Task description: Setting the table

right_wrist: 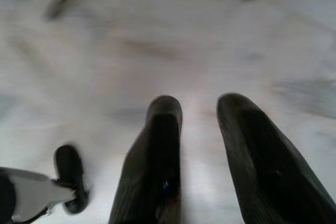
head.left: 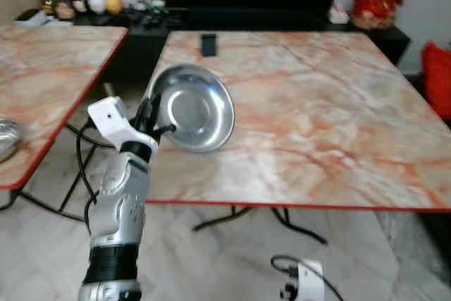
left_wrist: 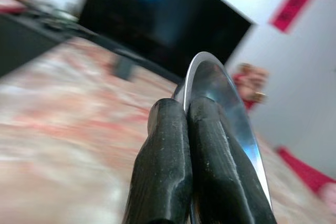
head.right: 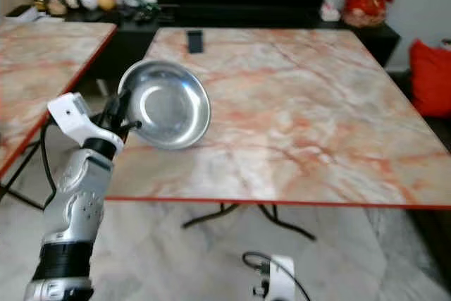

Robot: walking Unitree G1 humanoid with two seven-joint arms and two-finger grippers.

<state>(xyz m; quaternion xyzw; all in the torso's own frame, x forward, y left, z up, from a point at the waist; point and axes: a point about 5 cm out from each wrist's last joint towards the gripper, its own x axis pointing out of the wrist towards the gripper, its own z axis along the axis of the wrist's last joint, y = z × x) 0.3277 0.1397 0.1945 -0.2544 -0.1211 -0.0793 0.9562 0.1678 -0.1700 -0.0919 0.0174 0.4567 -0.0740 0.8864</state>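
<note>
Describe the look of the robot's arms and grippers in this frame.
The left arm is silver with a black band low down, a white wrist block and black cables alongside. The left gripper and right gripper each have two long, rounded black fingers.

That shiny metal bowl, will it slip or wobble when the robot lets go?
The metal bowl looks smooth and polished, so it may be slippery. The left hand pinches only its rim, tilted on edge over the table, so it would probably drop flat and rock. It looks stiff.
</note>
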